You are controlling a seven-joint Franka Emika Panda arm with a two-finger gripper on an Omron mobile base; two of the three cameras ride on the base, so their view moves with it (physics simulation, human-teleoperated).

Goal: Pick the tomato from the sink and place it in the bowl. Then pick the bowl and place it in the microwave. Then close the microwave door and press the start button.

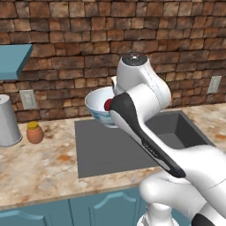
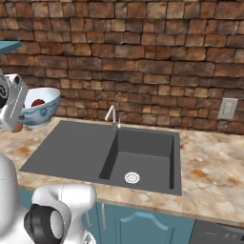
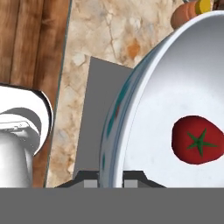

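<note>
I see the tomato (image 3: 197, 140) lying inside the bowl (image 3: 144, 109), which my gripper (image 3: 111, 183) pinches by its rim and holds in the air above the left edge of the sink (image 2: 143, 157). On the worktop (image 1: 39, 163), a brown jar (image 1: 34, 132) and grey canister (image 1: 8, 121) stand near the back left.

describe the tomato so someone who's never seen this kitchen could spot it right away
Look left of the dark grey sink, where a pale blue-white bowl is raised above the counter. The tomato lies inside it: small, round, red with a green star-shaped stem, unlike the yellow-lidded brown jar nearby.
</note>
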